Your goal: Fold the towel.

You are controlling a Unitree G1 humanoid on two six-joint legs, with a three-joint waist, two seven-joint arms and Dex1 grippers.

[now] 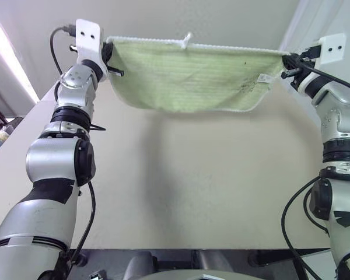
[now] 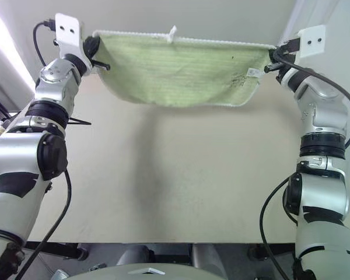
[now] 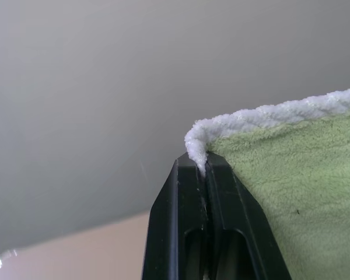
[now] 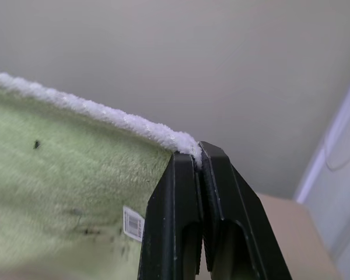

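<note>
— Towel?
— Strung across the top of the frame – pale green towel (image 1: 186, 76) sagging clear above the beige surface (image 1: 192, 186).
— Fingers?
— Left gripper (image 1: 107, 55) and right gripper (image 1: 287, 61) clamped on its top corners.

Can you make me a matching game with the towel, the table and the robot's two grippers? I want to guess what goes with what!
Things:
1. towel
2. table
3. left gripper
4. small white loop

Matches:
A. beige, lying below
B. sticks up from the top edge
C. pale green, hanging in the air
D. pinches a towel corner

Pairs: 1-C, 2-A, 3-D, 4-B. The right gripper pinches the other corner.
</note>
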